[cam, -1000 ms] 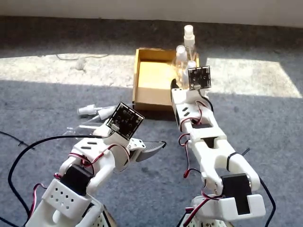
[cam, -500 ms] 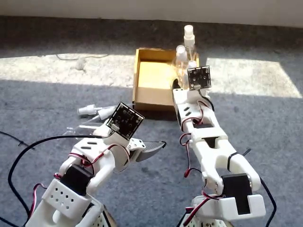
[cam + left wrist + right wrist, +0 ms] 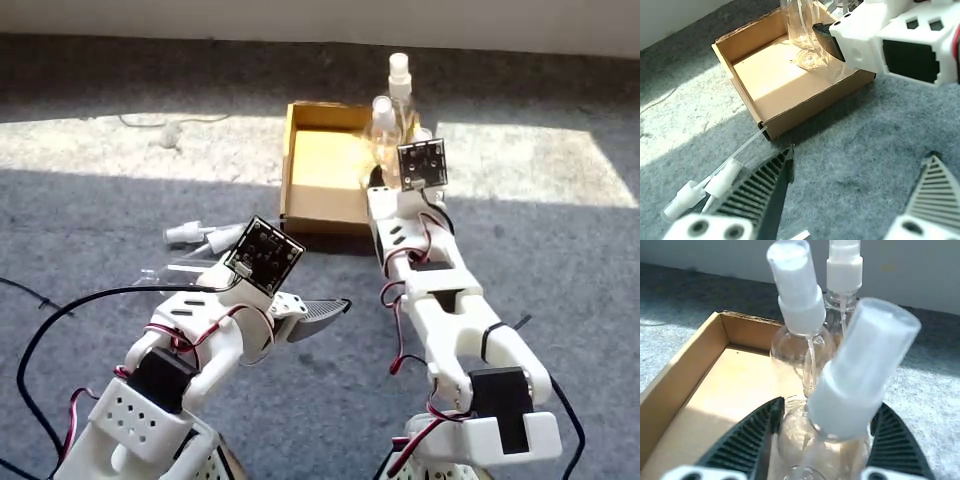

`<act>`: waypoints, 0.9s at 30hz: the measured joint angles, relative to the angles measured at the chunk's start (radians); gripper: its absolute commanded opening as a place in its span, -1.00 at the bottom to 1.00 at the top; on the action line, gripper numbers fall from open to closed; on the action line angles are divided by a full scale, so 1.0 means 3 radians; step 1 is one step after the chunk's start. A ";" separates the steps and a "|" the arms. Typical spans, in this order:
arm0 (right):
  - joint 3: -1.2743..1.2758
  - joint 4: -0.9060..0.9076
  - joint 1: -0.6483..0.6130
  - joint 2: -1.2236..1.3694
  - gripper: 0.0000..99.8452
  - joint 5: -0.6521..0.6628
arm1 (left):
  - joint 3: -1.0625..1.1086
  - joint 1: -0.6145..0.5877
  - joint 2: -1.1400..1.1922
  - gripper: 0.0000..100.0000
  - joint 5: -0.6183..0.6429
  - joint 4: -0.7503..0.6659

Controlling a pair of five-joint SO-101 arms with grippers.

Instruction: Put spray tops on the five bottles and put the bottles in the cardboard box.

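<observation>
My right gripper (image 3: 830,412) is opening around a clear bottle with a white spray top (image 3: 857,380), upright and slightly tilted over the right side of the cardboard box (image 3: 289,170). A second capped bottle (image 3: 799,315) stands inside the box (image 3: 685,370) just beyond it. A third capped bottle (image 3: 400,78) stands behind the box's far right corner. My left gripper (image 3: 855,195) is open and empty over the carpet, in front of the box (image 3: 810,107). Two loose spray tops (image 3: 200,235) lie on the carpet left of it.
Grey carpet covers the whole floor, with a sunlit band across the far part. The right arm's body (image 3: 900,35) hangs over the box's near right corner. A thin cable (image 3: 165,128) lies at the far left. Something clear (image 3: 165,270) lies beside the left arm.
The right gripper has shifted its bottle slightly to the right at the box. The left arm has not moved.
</observation>
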 measured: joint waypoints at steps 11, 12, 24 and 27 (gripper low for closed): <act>0.0000 0.0251 0.0000 -0.0542 -0.52 0.0000 | 0.0000 0.0000 0.0000 -0.30 0.0000 0.0000; 0.0000 0.0373 0.0000 -0.0634 -0.52 0.0000 | 0.0000 0.0000 0.0000 -0.30 0.0000 0.0000; -0.0675 0.1488 0.0051 -0.1304 -0.52 0.0000 | 0.0000 0.0000 0.0000 -0.30 0.0000 0.0000; -0.1048 0.2005 0.0046 -0.1473 -0.52 0.0000 | 0.0000 -0.0113 0.0000 -0.39 0.0000 0.0000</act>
